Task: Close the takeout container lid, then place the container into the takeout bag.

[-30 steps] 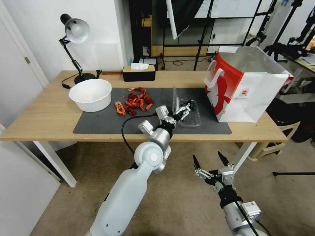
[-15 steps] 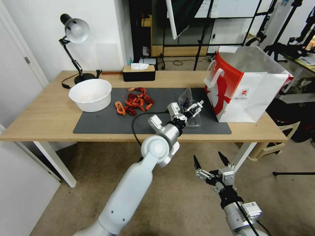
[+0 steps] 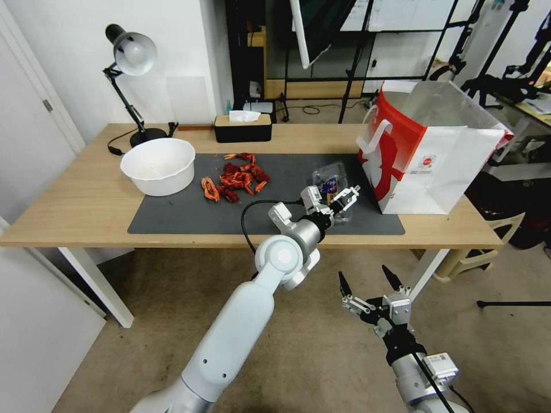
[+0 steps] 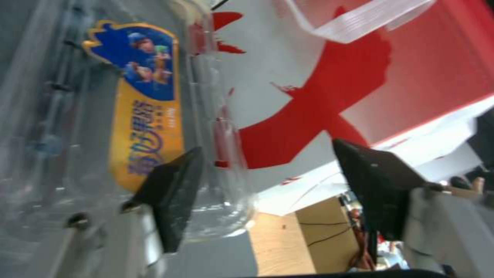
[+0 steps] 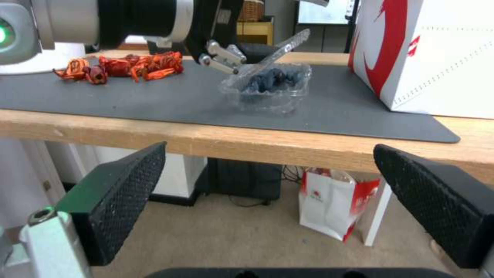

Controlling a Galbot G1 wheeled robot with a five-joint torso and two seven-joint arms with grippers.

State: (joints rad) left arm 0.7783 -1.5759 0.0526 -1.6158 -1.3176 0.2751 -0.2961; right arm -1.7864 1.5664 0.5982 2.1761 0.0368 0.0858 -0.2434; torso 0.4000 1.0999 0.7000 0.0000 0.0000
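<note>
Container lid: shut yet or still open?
Still open: the lid slants up off the takeout container, gap on the bag side, left end effector pushing it.

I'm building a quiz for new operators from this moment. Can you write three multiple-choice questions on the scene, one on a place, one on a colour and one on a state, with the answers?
1. Where does the takeout bag stand?
A. on the floor
B. on the table's right end
C. inside the bowl

2. What colour is the mat under the takeout container?
A. dark grey
B. green
C. yellow

3. How is the lid?
A. snapped shut
B. torn off
C. tilted partway down, not yet shut

Answers: 1 B, the head view shows it on the table, right of the container. 2 A, the mat looks dark grey. 3 C, the right wrist view shows it slanting above the berries with the open left gripper at it; the open right gripper is held in front of the table.
</note>
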